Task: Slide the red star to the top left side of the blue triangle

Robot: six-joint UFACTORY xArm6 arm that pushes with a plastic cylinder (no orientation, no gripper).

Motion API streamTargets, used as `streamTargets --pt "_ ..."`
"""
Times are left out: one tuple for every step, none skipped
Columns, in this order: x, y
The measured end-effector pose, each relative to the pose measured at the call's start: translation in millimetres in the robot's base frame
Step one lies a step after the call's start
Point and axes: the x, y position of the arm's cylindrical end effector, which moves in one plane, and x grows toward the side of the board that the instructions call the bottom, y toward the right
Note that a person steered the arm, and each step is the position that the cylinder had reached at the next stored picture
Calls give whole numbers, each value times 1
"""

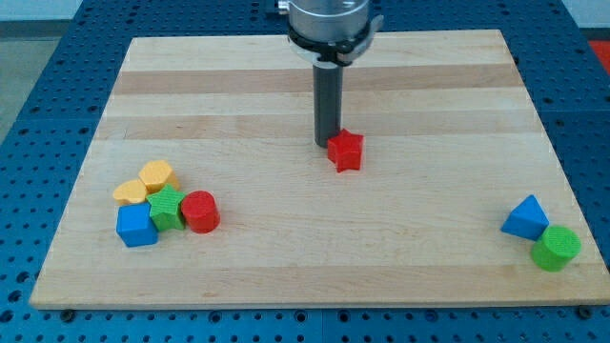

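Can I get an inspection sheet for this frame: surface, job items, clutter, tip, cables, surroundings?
Surface: wooden board, pale planks, lying flat.
Job's things: red star near the board's middle; blue triangle far off at the view's lower right.
Clutter: green cylinder touching the blue triangle; at the view's lower left, a tight cluster of two yellow blocks, blue cube, green star, red cylinder.
Fingers: none fitted; my tip is at the red star's upper-left edge, apparently in contact.
Cables: nothing seen.
Surroundings: blue perforated table around the board.
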Motion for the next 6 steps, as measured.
streamTargets --pt "18 17" --pt "32 33" --pt "51 41" --pt "73 42" --pt "95 42" --pt "108 47"
